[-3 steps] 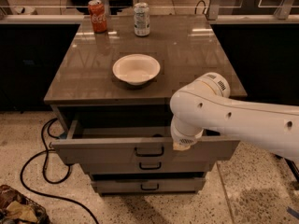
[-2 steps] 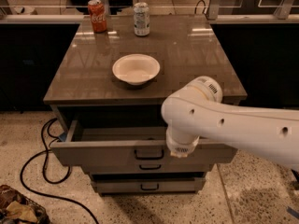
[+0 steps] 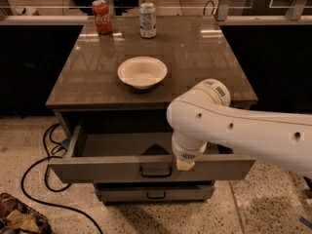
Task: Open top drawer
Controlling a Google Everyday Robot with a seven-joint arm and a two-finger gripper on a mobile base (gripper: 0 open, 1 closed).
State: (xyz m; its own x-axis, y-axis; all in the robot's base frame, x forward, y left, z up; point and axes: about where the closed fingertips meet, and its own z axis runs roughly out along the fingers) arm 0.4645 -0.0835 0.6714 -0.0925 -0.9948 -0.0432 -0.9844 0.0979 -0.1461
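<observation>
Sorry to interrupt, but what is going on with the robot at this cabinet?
The robot's single arm is working on the top drawer, which stands pulled well out, its plain grey inside showing. The end effector sits at the drawer's front edge, close beside the black handle. A white bowl, a red can and a silver can stand on the cabinet top.

Table [image 3: 204, 57]: brown, with a shiny flat top.
Bowl [image 3: 142, 72]: white and round, open side up, near the middle of the top, a little toward 6 o'clock.
Red can [image 3: 102, 16]: standing up at 11 o'clock, close to the back edge.
Silver can [image 3: 147, 19]: standing up at 12 o'clock, near the red can, not touching it.
Gripper [image 3: 184, 165]: below the top's 6 o'clock edge, not on the top.
</observation>
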